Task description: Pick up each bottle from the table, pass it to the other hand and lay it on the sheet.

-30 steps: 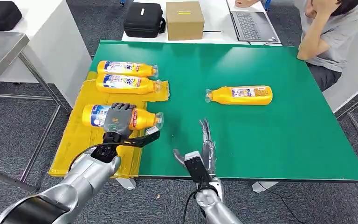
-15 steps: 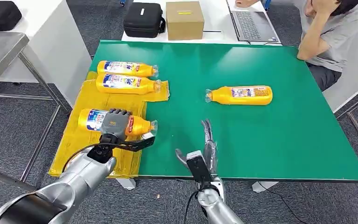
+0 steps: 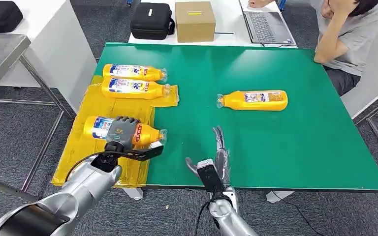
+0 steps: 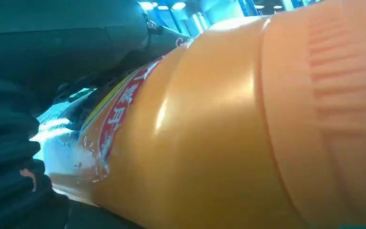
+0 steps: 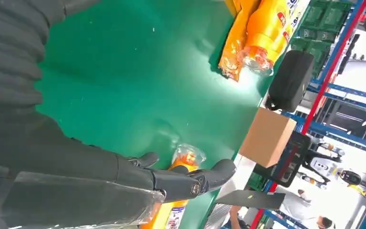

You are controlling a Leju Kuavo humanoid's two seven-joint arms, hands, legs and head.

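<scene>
My left hand (image 3: 123, 130) grips an orange bottle (image 3: 98, 127) from above, lying on its side low over the yellow sheet (image 3: 101, 157) at the table's left edge; up close the bottle (image 4: 228, 133) fills the left wrist view. Two more orange bottles (image 3: 134, 72) (image 3: 137, 88) lie side by side on the sheet's far part. A further orange bottle (image 3: 253, 100) lies on the green table (image 3: 285, 142), right of centre, and shows as the bottle (image 5: 183, 164) beyond my fingers. My right hand (image 3: 219, 150) hovers near the front edge, fingers straight and apart, holding nothing.
A person (image 3: 347, 34) sits at the table's far right corner beside a laptop (image 3: 266, 24). A cardboard box (image 3: 195, 20) and a black case (image 3: 151, 20) stand on the white table behind. A metal table (image 3: 0, 54) is at the left.
My left hand has carried its bottle down and slightly left, lower over the sheet. The right hand has barely moved.
</scene>
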